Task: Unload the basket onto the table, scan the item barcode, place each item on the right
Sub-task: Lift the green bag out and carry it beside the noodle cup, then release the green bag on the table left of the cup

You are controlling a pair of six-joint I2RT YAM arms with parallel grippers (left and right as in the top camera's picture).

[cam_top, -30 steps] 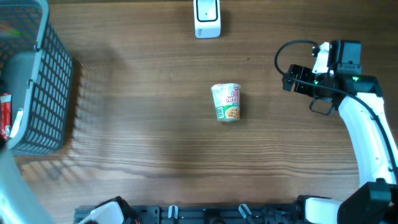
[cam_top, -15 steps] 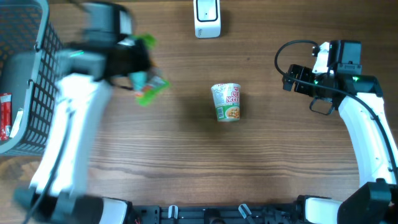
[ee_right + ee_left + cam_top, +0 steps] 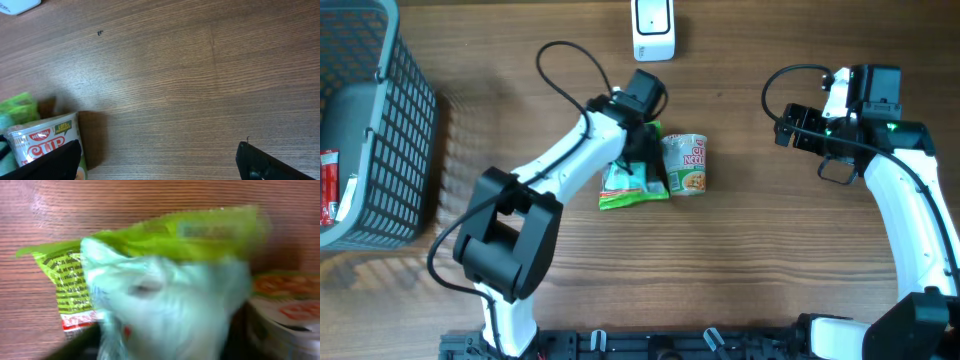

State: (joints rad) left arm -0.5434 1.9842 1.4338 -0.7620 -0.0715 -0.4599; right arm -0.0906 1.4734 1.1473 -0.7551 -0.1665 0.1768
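Two items now sit mid-worktop (image 3: pixel 790 290): left claw (image 3: pixel 648 163) brought a packet (image 3: pixel 628 188) beside the cup (image 3: pixel 688 165), grip unclear; right claw (image 3: pixel 784 128) wide; scan pending.

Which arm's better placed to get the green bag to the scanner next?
Left. The left gripper is right over the green bag, near the white scanner. The right gripper sits empty, jaws wide, farther off beyond the cup noodles.
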